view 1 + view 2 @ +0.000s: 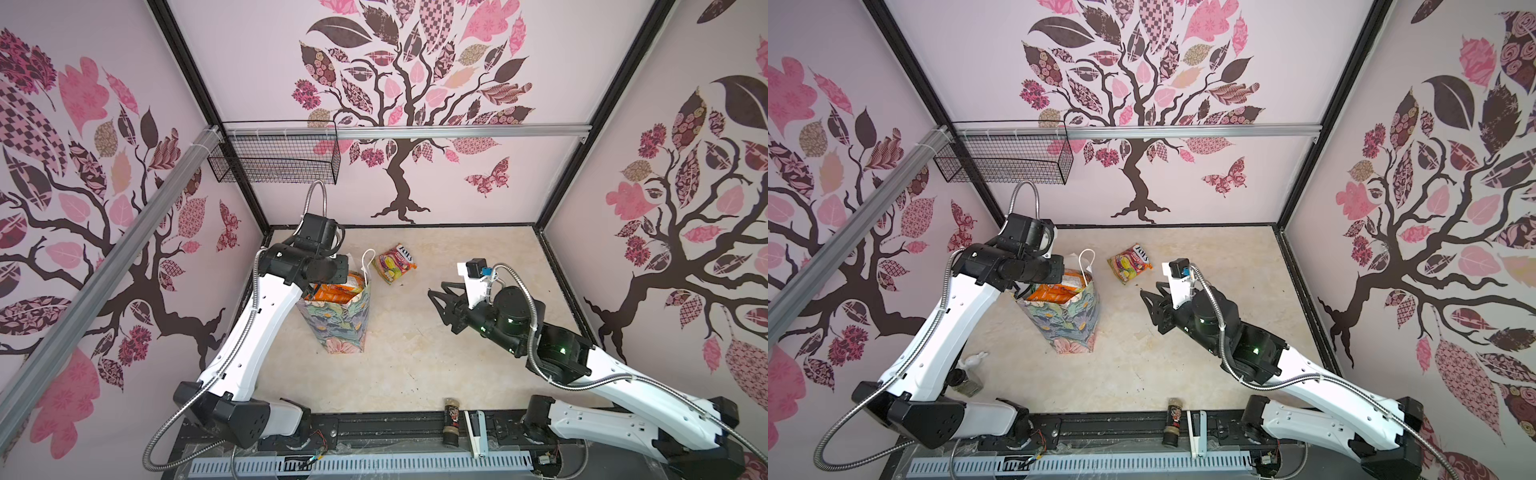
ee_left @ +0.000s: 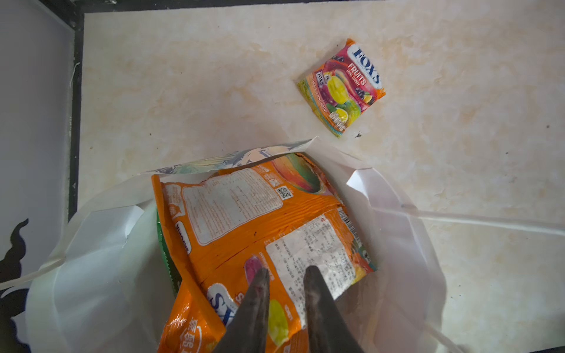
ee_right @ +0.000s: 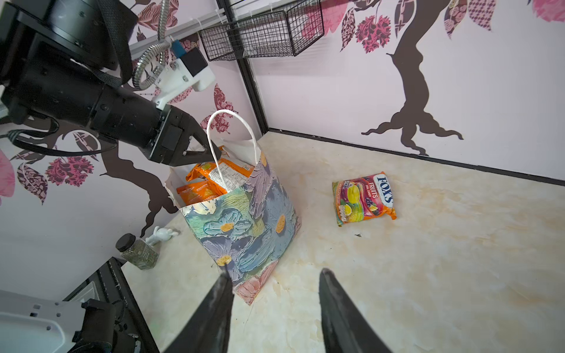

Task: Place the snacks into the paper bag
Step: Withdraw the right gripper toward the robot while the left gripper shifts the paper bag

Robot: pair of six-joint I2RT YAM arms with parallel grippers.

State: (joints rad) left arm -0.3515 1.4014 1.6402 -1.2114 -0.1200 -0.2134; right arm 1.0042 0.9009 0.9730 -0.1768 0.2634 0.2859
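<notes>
Left tool (image 2: 287,270): tips narrowly apart over glossy orange plastic packet (image 2: 244,220) in tall floral paper bag (image 3: 244,232).
Right tool (image 3: 275,275): spread, empty.
Tip: nudge it deeper, clear of white cord handle (image 3: 230,111).

A black wire basket (image 1: 274,156) hangs at the rear wall; a dark jar (image 1: 450,422) and a white stapler (image 1: 476,432) lie side by side at the counter (image 1: 415,365) front edge.
</notes>
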